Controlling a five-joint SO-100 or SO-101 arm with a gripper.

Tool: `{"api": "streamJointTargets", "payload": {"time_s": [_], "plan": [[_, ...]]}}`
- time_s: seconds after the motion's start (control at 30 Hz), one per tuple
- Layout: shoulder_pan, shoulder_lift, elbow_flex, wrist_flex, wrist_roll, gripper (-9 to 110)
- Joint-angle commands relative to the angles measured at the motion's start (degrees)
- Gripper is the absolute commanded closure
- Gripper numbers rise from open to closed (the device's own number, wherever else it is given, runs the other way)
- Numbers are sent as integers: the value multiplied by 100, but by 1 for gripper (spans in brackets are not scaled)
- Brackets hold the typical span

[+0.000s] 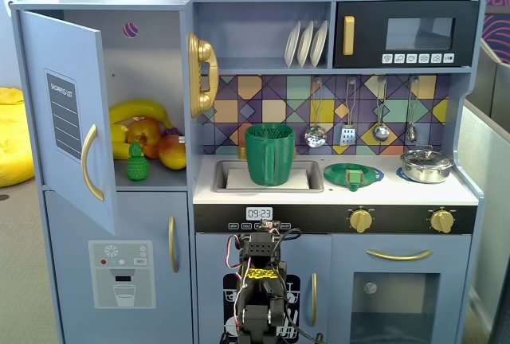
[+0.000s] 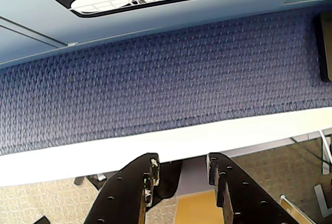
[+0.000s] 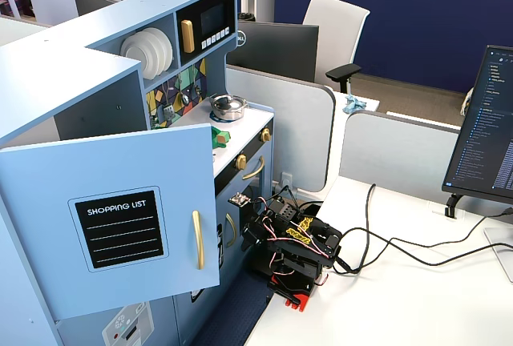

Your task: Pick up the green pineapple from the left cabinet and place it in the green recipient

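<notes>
Nearest to us in a fixed view, the arm sits folded low in front of the toy kitchen, below the clock panel. In the wrist view the gripper points down at blue carpet and a white table edge; its two black fingers stand apart with nothing between them.

Left in the same fixed view, the left cabinet has its door swung open, gold handle and "shopping list" panel facing out. On the shelf behind it we see the green pineapple, upright at the front edge, just in front of the bananas and the red-orange fruits.

Further right, the green recipient stands upright in the sink, well apart from the pineapple. A shallow green dish and a steel pot sit on the counter right of it.

Another fixed view shows the open door from the side, hiding the shelf.
</notes>
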Motion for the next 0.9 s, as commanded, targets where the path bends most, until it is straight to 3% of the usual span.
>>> {"api": "streamJointTargets", "payload": {"time_s": [0.0, 0.47, 0.73, 0.87], "plan": [[-264, -35, 44, 1063, -79, 101], [-686, -53, -35, 668, -510, 101], [-2312, -404, -624, -1389, -316, 101], [-3023, -747, -1160, -2408, -712, 101]]}}
